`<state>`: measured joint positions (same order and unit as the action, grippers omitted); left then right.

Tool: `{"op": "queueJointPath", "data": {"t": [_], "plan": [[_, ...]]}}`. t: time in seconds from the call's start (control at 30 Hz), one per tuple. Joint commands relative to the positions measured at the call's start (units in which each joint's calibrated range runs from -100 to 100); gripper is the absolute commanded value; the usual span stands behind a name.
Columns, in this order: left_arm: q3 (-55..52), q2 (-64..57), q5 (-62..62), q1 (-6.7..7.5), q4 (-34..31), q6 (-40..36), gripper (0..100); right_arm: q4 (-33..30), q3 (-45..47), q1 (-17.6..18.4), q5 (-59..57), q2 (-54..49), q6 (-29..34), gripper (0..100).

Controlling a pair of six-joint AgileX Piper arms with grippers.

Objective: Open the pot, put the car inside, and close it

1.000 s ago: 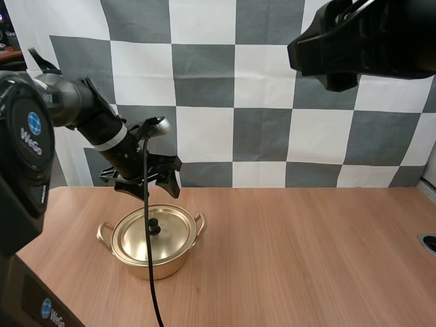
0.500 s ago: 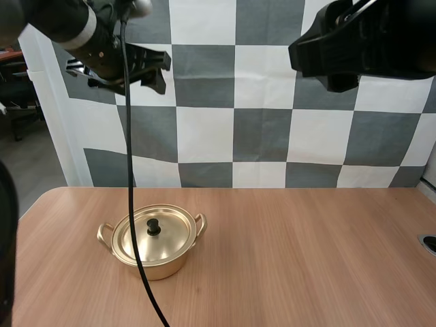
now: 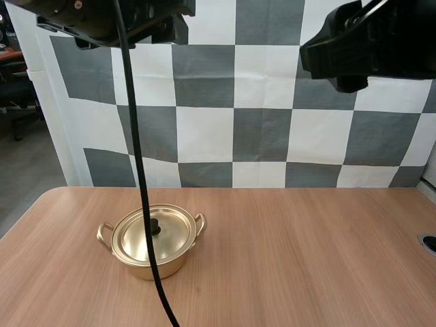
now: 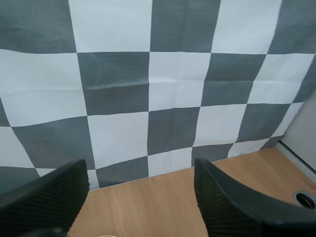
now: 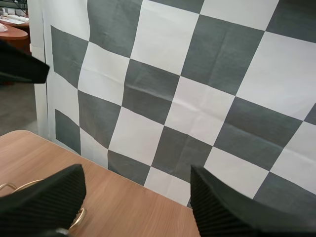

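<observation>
Golden pot [image 3: 174,262] sits on the wooden bench [image 3: 306,259], lid [image 3: 170,231] on. The left arm [image 3: 102,17] and right arm [image 3: 368,48] hang high above, jaws spread wide, empty.

1. We appear to be in a lab or office, with a plain wooden table [image 3: 306,259] serving as a workbench.
2. At the high view's left edge we see an office chair [image 3: 15,102] and a reddish desk [image 3: 5,58].

High view looks forward and down over the table [image 3: 306,238]; both raised wrist views share its far edge.
</observation>
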<state>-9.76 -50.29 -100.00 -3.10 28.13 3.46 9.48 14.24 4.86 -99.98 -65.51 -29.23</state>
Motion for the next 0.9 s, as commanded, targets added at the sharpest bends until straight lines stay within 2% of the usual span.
{"op": "queueJointPath", "data": {"t": [0.0, 0.3, 0.6, 0.77, 0.87], "plan": [[-5.3, -6.8, 0.0, 0.05, -1.0, 0.0, 100, 0.0, 0.0, 0.0, 0.0, 0.0, 0.3, 100], [-14.2, -19.0, 0.0, 0.05, -6.3, 1.5, 100, 0.1, 0.3, -0.3, 0.0, -0.9, 2.0, 100], [-19.5, -26.7, 0.0, 0.05, -7.9, 1.7, 100, 2.4, 9.9, -5.5, 0.0, -14.0, 3.3, 100], [-24.5, -29.8, 0.0, 0.05, -8.0, 1.9, 100, 2.2, 12.9, -7.0, 0.0, -20.7, 3.2, 100], [-24.7, -30.6, 0.0, -0.18, -13.2, 1.9, 100, 0.6, 13.0, -7.0, 0.0, -22.9, 3.2, 100]]}}
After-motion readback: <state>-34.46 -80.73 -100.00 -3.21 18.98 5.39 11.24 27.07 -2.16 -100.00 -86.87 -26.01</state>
